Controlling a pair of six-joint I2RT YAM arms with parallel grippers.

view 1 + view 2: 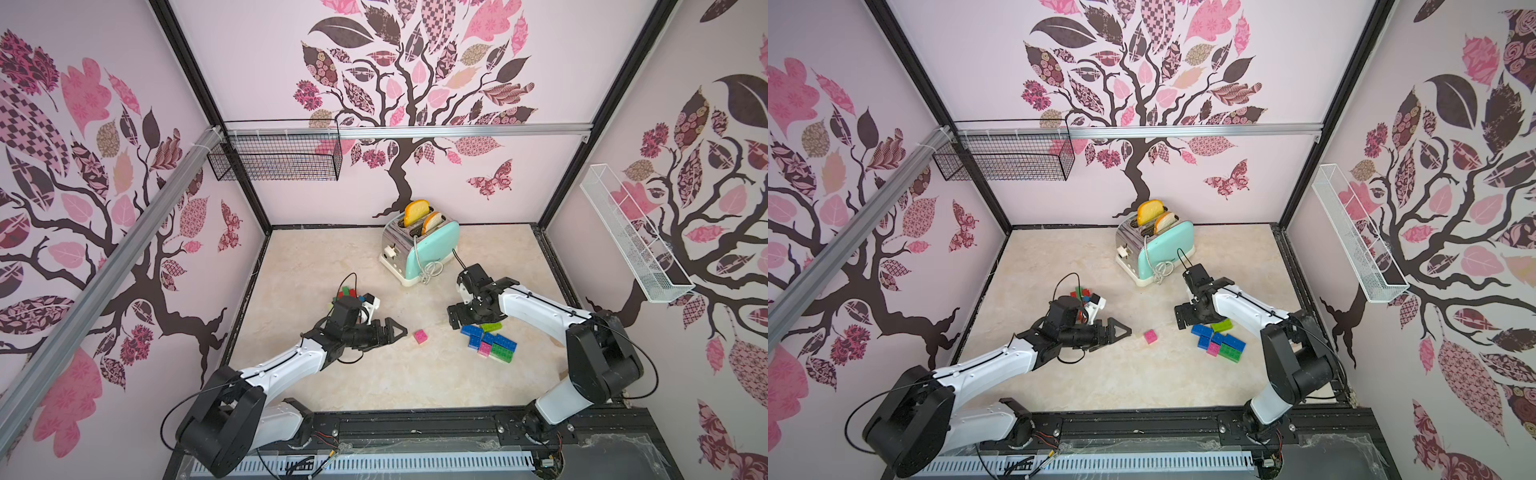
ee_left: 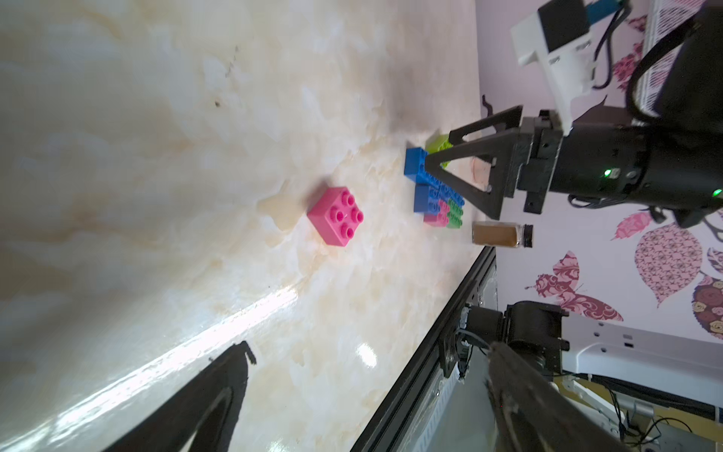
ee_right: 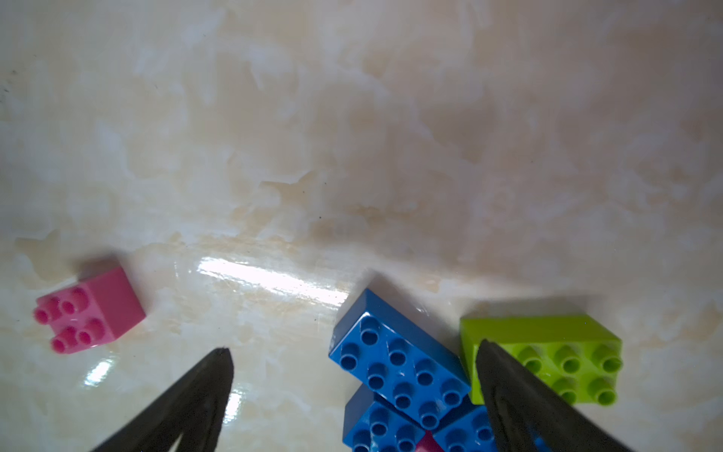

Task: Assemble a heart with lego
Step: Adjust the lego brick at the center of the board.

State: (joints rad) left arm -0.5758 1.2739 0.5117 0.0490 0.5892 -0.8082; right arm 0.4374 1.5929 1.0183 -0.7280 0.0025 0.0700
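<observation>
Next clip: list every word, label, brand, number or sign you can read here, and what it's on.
No readable text anywhere in these views.
The toaster: no legible brand or marking.
The small jar: no label visible.
The pink brick and the blue brick: studs only, any embossing too blurred to read.

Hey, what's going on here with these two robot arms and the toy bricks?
Two arms are working with lego on the table, and neither holds anything. The right hand, open, is poised at the edge of a cluster of blue, green, pink and lime bricks. The left hand, also open, points toward a lone pink brick. Another pile sits behind the left arm. No finished heart yet.
</observation>
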